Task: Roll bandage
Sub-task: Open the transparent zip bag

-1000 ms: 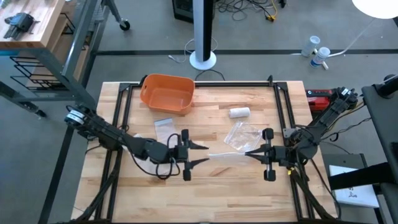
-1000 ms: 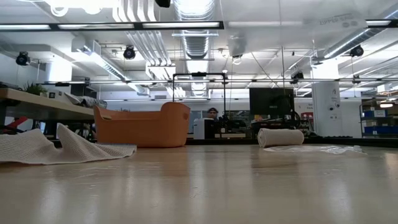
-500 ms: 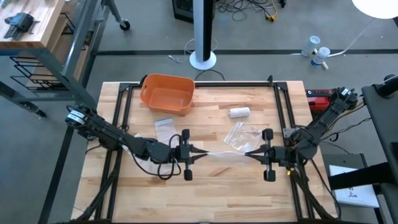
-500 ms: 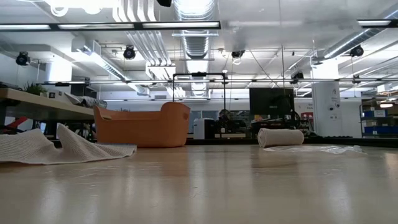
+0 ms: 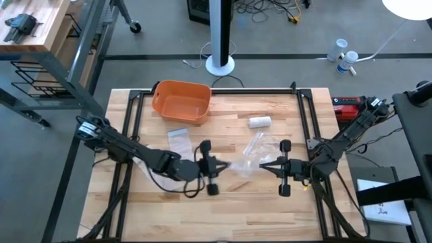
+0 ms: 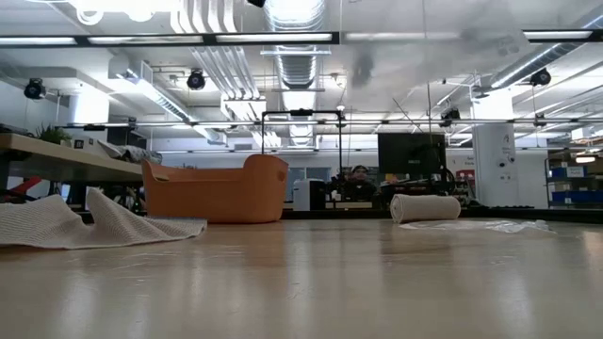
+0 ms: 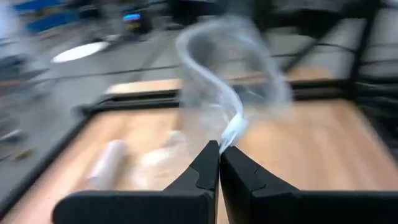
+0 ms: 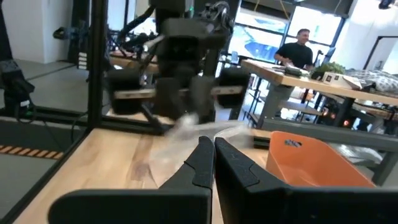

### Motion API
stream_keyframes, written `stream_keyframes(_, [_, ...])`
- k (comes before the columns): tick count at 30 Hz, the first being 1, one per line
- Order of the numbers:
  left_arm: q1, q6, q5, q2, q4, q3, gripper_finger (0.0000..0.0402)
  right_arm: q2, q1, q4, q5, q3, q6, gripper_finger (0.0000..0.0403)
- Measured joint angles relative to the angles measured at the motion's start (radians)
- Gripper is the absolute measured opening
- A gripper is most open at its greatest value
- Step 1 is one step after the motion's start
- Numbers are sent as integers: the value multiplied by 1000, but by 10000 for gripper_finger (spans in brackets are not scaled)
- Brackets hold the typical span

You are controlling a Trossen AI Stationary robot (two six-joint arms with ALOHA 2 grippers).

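From above, we see the left gripper [image 5: 223, 166] and right gripper [image 5: 262, 164] facing each other mid-surface, a clear plastic bag [image 5: 244, 164] bunched between them. The rolled bandage [image 5: 259, 122] lies well apart, beyond them. In each wrist view, closed fingers pinch the blurred bag, likely to open it.

The near half of the table [image 5: 229, 209] lies bare. Across the middle, the left tool [image 5: 223, 165] and right tool [image 5: 263, 164] face each other, clear film [image 5: 243, 166] bridging them. Behind stand the orange bin [image 5: 180, 101] and bandage roll [image 5: 260, 122].
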Motion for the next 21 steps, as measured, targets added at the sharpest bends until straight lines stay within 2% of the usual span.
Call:
stream_keyframes(2, [4, -19, -69, 25, -6, 43, 0, 22, 0, -11, -6, 4, 20, 0])
stream_keyframes(5, [6, -21, -74, 63, -35, 101, 0, 39, 0, -13, 15, 17, 38, 0])
stream_keyframes(9, [4, -46, -71, 91, -69, 158, 0, 37, 0, -68, 235, 23, 70, 0])
stream_keyframes(11, [5, -119, -112, 93, -106, 181, 0, 35, 0, -102, 325, 23, 111, 0])
stream_keyframes(13, [6, -178, -222, 91, -164, 193, 0, 33, -1, -112, 302, 23, 143, 0])
stream_keyframes(15, [7, -183, -262, 91, -181, 193, 0, 34, -7, -106, 113, 23, 114, 0])
stream_keyframes(16, [10, -161, -213, 91, -172, 187, 0, 34, -13, -110, -9, 25, 82, 0])
stream_keyframes(17, [14, -130, -106, 90, -167, 182, 0, 35, -16, -116, -84, 30, 62, 0])
stream_keyframes(18, [17, -98, 23, 90, -162, 177, 0, 36, -16, -116, -95, 37, 62, 0])
stream_keyframes(19, [18, -73, 135, 90, -151, 168, 0, 36, -16, -113, -35, 44, 71, 0])
stream_keyframes(20, [17, -60, 192, 91, -139, 161, 0, 33, -17, -111, 70, 47, 85, 0])
stream_keyframes(21, [15, -58, 191, 92, -129, 155, 0, 30, -18, -112, 171, 47, 99, 0])
